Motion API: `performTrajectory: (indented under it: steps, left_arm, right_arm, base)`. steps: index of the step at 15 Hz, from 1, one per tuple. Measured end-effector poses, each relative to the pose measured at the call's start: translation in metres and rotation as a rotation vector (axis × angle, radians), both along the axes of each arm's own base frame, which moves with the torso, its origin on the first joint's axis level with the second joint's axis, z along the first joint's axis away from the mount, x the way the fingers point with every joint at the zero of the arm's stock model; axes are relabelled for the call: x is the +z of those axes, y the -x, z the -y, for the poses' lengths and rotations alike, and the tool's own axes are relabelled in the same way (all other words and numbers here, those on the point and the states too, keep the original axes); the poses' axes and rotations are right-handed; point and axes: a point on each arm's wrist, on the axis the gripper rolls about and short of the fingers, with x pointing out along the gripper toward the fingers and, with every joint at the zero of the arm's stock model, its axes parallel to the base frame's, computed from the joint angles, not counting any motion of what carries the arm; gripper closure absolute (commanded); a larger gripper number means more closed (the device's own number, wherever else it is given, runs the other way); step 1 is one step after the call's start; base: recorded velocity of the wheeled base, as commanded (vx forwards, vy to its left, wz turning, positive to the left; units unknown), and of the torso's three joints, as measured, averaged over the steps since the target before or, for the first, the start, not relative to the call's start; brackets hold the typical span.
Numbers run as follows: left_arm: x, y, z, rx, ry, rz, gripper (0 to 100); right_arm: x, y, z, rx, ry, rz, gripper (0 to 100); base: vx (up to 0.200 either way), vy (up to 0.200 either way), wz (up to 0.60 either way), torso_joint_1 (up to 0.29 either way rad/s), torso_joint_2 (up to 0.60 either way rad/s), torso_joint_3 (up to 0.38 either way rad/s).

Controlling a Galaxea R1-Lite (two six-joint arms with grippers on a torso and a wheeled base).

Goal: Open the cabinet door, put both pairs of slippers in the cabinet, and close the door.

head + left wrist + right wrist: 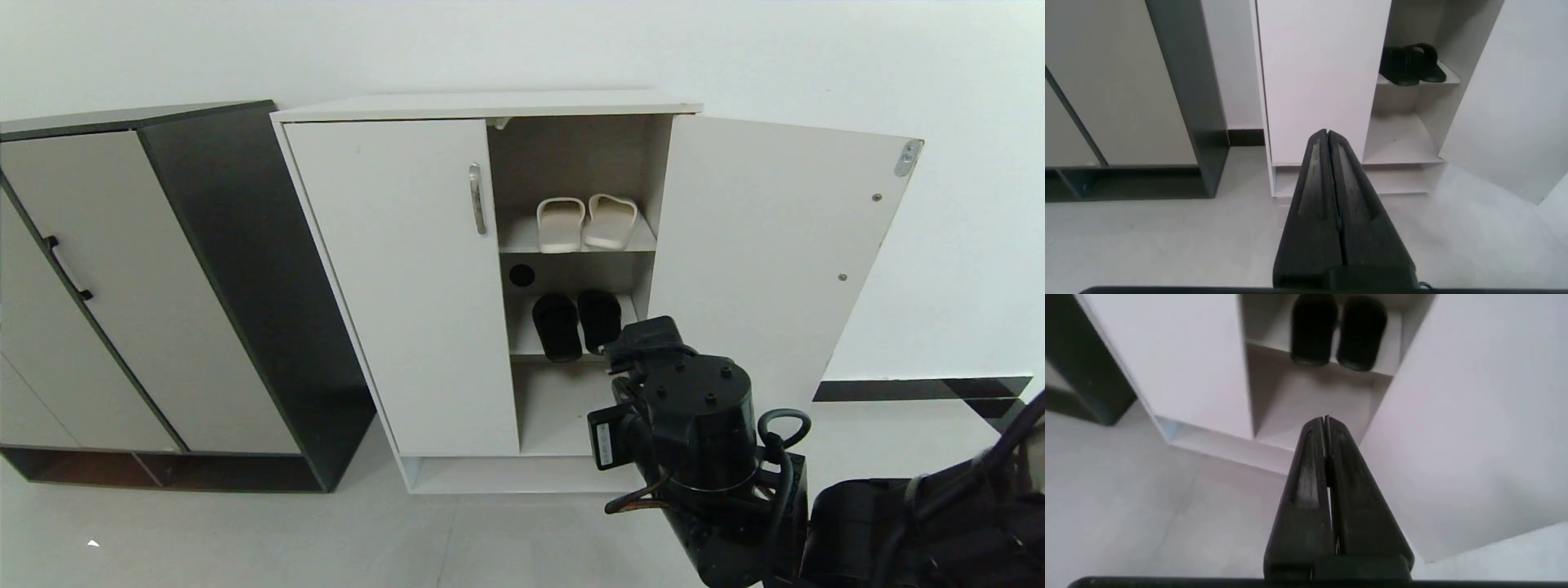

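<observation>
In the head view the white cabinet (490, 104) stands against the far wall with its right door (775, 245) swung wide open to the right and its left door (392, 278) shut, a metal handle (476, 198) upright near that door's right edge. Inside the open half, the white slippers (585, 222) lie side by side on the upper shelf (645, 243), and the black slippers (575, 322) lie side by side on the middle shelf (627, 309) below them. A dark cabinet (204, 269) with pale doors stands just left of the white one. The right arm (702, 425) rises at the near right, in front of the open compartment. In the left wrist view the left gripper (1327, 135) hangs above the pale floor (1167, 229) in front of the shut left door, its two fingers pressed together with nothing between them; the black pair shows on its shelf to the far right. In the right wrist view the right gripper (1325, 423) is likewise closed and empty, hanging before the lowest compartment and beside the open door, with the black pair on the shelf beyond it.
</observation>
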Motion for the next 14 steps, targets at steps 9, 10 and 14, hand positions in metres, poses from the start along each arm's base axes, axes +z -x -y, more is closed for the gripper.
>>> performTrajectory:
  steps: [9,10,14]
  left_arm:
    - [0.000,0.000,0.000,0.000,0.001,0.000,100]
    - [0.000,0.000,0.000,0.000,0.001,0.000,100]
    - [0.000,0.000,0.000,0.001,0.001,0.000,100]
  right_arm:
    - [-0.008,-0.002,0.003,-0.008,0.027,-0.016,100]
    - [-0.010,-0.003,0.002,-0.012,0.033,-0.019,100]
    - [-0.015,-0.006,0.002,-0.019,0.044,-0.026,100]
  base:
    - [0.000,0.000,0.00,0.000,0.00,0.000]
    - [0.000,0.000,0.00,0.000,0.00,0.000]
    - [0.000,0.000,0.00,0.000,0.00,0.000]
